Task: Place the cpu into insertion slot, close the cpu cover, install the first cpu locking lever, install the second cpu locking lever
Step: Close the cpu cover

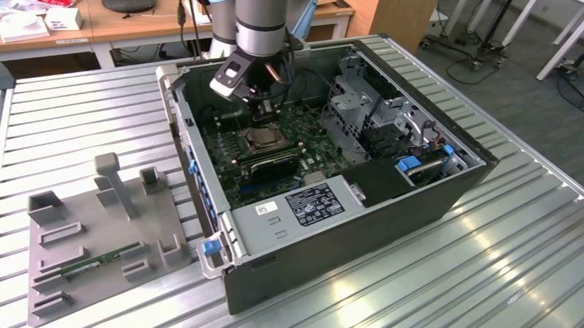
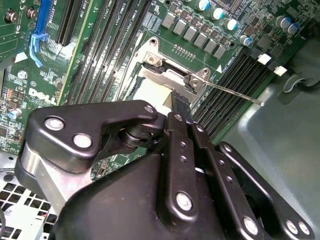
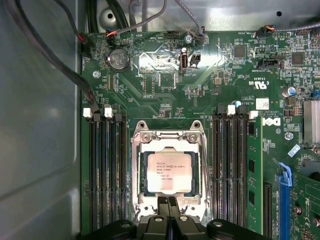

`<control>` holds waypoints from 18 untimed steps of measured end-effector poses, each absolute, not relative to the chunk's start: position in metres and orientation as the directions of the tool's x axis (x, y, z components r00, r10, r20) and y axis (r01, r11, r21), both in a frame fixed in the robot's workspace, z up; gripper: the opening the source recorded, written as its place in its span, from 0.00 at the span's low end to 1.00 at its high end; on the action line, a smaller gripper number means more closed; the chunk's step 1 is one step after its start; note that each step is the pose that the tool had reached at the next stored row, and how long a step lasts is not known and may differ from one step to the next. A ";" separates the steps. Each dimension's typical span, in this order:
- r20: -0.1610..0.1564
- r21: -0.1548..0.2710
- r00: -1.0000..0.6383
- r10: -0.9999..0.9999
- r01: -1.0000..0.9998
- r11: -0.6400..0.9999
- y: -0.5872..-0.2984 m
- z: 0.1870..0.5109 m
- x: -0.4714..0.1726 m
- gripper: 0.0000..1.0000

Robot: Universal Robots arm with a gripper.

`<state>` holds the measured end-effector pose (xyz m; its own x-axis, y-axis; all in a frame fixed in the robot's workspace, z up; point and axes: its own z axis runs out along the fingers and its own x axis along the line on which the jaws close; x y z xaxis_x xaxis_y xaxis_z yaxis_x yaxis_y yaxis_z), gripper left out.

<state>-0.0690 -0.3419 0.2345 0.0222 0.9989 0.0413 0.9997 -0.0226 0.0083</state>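
Two fingers (image 3: 163,201) pressed together, holding nothing: the gripper (image 3: 168,199) sits at the cover's (image 3: 167,141) edge. The chip (image 3: 169,172) lies just beyond them.

1. The counter (image 1: 511,273) is built of long, pale grey ribbed metal slats.
2. Bright reflections of light glint off the slats towards the exterior view's lower right.
3. Behind the counter stands a wooden desk (image 1: 137,27) with white boxes (image 1: 64,17) on top.
4. A brown wooden panel (image 1: 392,20) rises just beside the desk.
5. A grey floor (image 1: 520,82) fills the exterior view's upper right, where wheeled stand bases (image 1: 461,51) and white furniture legs (image 1: 567,41) stand.
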 end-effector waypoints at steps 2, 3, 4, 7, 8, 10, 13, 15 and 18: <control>0.041 0.008 0.022 0.999 1.000 -0.023 -0.342 0.235 -0.070 0.11; 0.041 0.008 0.022 0.999 1.000 -0.023 -0.342 0.235 -0.070 0.11; 0.041 0.008 0.022 0.999 1.000 -0.023 -0.342 0.235 -0.071 0.11; 0.042 0.008 0.022 0.999 1.000 -0.023 -0.342 0.235 -0.072 0.11; 0.042 0.008 0.022 0.999 1.000 -0.023 -0.342 0.235 -0.072 0.11; 0.042 0.008 0.022 0.999 1.000 -0.023 -0.342 0.235 -0.073 0.11; 0.042 0.008 0.022 0.999 1.000 -0.023 -0.342 0.235 -0.074 0.11; 0.042 0.008 0.022 0.999 1.000 -0.023 -0.342 0.235 -0.075 0.11; 0.042 0.008 0.022 0.999 1.000 -0.023 -0.342 0.235 -0.076 0.11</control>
